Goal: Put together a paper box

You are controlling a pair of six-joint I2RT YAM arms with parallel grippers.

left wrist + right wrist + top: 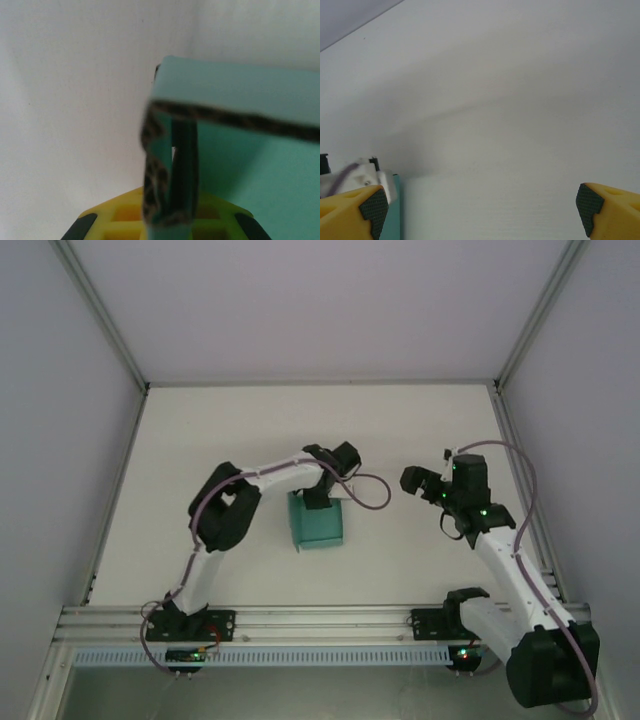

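Paper box (316,523): centre of table (230,430); walls stand folded, top apparently unclosed. Left gripper (320,496): clamped on box's far wall. Right gripper (414,481): spread wide, empty, well right of box.

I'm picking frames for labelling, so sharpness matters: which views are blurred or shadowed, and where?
Left wrist view: the paper box sits close, its edges soft and smeared; top view: evenly lit and sharp, the box casting hardly any shadow on the table; right wrist view: a pale surface crossed by a faint diagonal shadow, the yellow jaws slightly soft.
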